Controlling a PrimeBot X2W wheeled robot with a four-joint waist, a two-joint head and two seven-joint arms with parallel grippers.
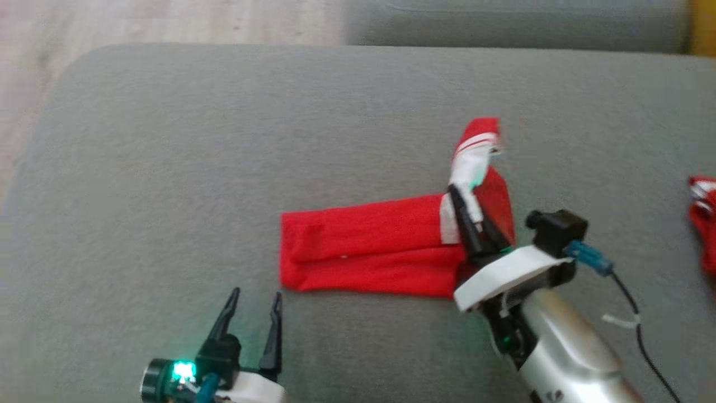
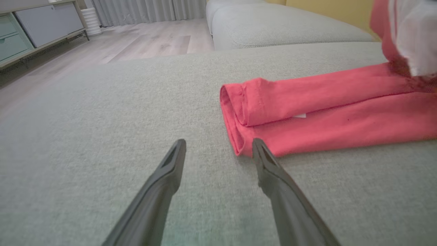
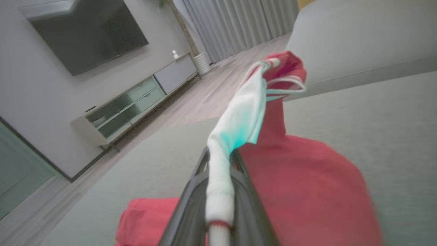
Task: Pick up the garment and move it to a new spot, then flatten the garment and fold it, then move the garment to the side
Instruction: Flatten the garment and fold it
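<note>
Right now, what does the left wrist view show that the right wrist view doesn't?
Left wrist view: the left gripper, fingers open, near the folded end of the red jersey garment. Right wrist view: the right gripper, fingers shut on the garment's white sleeve, which stands up from them, and a dark wall-mounted screen. Both: the garment, the grey sofa cushion, the wood floor and the grey curtains.

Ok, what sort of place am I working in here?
Most likely a home living room. The work surface is a grey upholstered sofa cushion. The right wrist view shows a wall-mounted TV above a low media cabinet, with long curtains and wood flooring.
</note>
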